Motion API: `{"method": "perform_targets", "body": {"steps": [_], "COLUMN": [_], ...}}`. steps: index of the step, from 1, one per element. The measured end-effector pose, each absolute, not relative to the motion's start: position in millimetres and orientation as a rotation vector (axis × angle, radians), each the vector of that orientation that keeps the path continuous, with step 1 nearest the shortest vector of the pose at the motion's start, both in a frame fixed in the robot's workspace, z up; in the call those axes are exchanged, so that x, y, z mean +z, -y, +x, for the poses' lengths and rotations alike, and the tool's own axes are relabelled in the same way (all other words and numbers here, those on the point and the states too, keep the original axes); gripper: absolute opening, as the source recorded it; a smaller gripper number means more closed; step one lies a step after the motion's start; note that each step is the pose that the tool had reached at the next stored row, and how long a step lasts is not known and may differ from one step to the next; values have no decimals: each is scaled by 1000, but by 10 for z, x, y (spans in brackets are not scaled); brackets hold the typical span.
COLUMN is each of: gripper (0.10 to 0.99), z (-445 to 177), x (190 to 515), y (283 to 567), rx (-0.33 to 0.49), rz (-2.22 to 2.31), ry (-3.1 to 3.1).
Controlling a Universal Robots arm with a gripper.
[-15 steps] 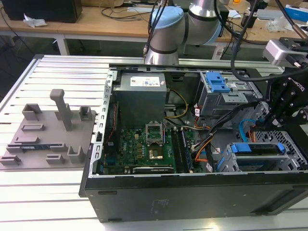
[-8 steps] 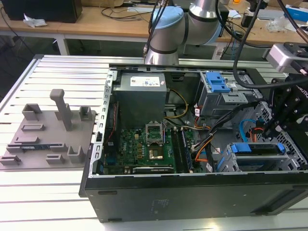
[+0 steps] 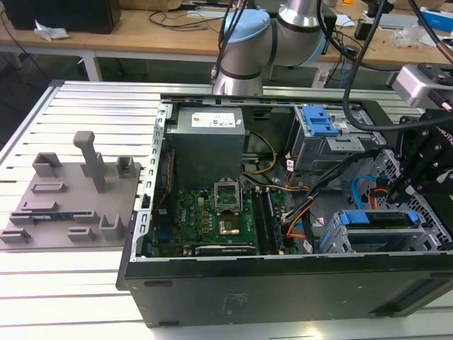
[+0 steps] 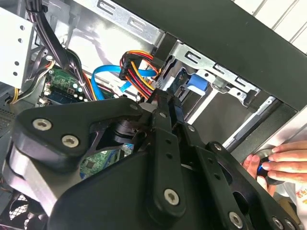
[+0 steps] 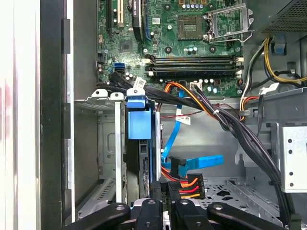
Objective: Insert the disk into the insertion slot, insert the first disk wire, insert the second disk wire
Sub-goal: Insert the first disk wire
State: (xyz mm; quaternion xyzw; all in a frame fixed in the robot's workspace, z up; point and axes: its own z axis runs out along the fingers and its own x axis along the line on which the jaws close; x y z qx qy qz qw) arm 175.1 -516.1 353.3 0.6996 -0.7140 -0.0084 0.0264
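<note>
The open computer case [image 3: 283, 287] holds the insertion slot [image 3: 331, 242], and the disk [image 3: 379, 219] in its blue caddy already sits inside that slot, between its grey walls. The gripper [image 5: 162, 186] hangs just beside the slot at the disk's exposed end. Its jaws are pressed together on the black plug of the disk wire [image 5: 188, 185], a red, orange and yellow bundle, and a blue flat cable [image 5: 201, 162] lies near the slot.

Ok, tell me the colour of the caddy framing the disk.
Bright blue. The caddy shows best in the first wrist view.
</note>
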Motion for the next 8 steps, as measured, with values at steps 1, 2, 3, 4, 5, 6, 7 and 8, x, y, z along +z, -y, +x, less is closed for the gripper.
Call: {"method": "perform_targets", "body": {"steps": [1, 2, 3, 4, 5, 6, 7, 8], "gripper": [169, 169, 169, 169, 169, 169, 169, 169], "z": [1751, 1750, 1749, 1747, 1744, 1740, 1730, 1729], "x": [3533, 3532, 3532, 3531, 3530, 3530, 3530, 3530], "y": [5161, 5161, 5161, 5160, 5161, 5161, 5160, 5153], "rx": [-24, -21, -17, -11, -7, -3, 1, 3], "rz": [2162, 2162, 2162, 2162, 2161, 2161, 2161, 2161], "ry": [2206, 2207, 2207, 2207, 2206, 2206, 2207, 2207]}}
